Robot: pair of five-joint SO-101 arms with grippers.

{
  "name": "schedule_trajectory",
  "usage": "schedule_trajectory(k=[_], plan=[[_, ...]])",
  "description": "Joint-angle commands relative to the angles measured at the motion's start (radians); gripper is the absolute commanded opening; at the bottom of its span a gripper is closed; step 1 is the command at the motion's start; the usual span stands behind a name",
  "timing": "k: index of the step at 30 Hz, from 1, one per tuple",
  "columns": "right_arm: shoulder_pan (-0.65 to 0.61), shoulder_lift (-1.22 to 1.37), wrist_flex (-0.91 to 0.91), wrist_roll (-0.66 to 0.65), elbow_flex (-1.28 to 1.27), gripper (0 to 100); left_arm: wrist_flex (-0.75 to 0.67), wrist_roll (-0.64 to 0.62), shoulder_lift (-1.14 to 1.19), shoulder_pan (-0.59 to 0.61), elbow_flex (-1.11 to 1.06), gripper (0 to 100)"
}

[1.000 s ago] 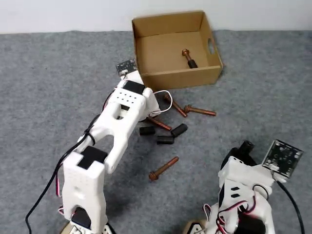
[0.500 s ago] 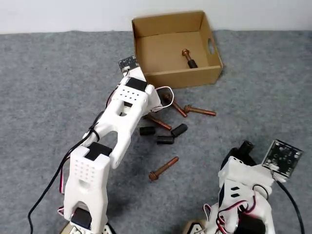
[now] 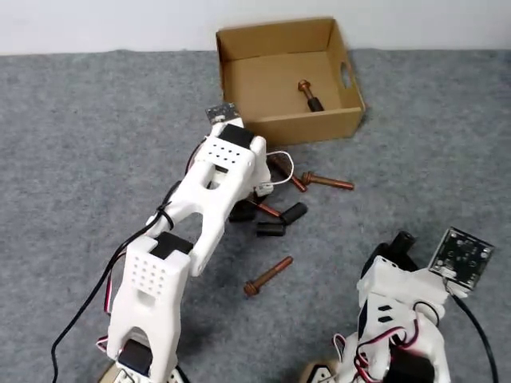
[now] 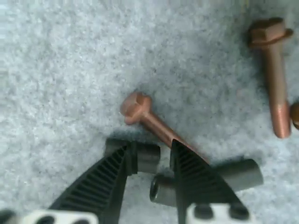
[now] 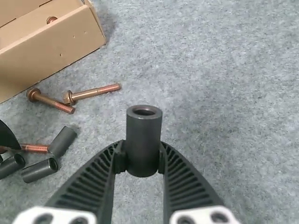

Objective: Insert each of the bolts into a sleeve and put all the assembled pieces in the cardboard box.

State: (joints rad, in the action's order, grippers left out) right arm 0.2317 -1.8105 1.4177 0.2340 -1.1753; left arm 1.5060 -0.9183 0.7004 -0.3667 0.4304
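Holding a sleeve upright, bore up, likely for insertion, right gripper pinches it well short of the box. Left gripper, spread, hangs over a bolt and loose sleeves just before the box, probably to grab the bolt. One assembled piece lies inside. No readable writing.
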Motion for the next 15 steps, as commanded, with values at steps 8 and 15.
schedule_trajectory(k=[8,15], plan=[[0.005,-0.002,0.004,-0.012,0.008,0.8,-0.060,-0.006,0.049,0.018,0.047,13],[0.005,-0.002,0.005,-0.012,0.008,0.8,-0.044,-0.020,0.157,0.110,0.133,13]])
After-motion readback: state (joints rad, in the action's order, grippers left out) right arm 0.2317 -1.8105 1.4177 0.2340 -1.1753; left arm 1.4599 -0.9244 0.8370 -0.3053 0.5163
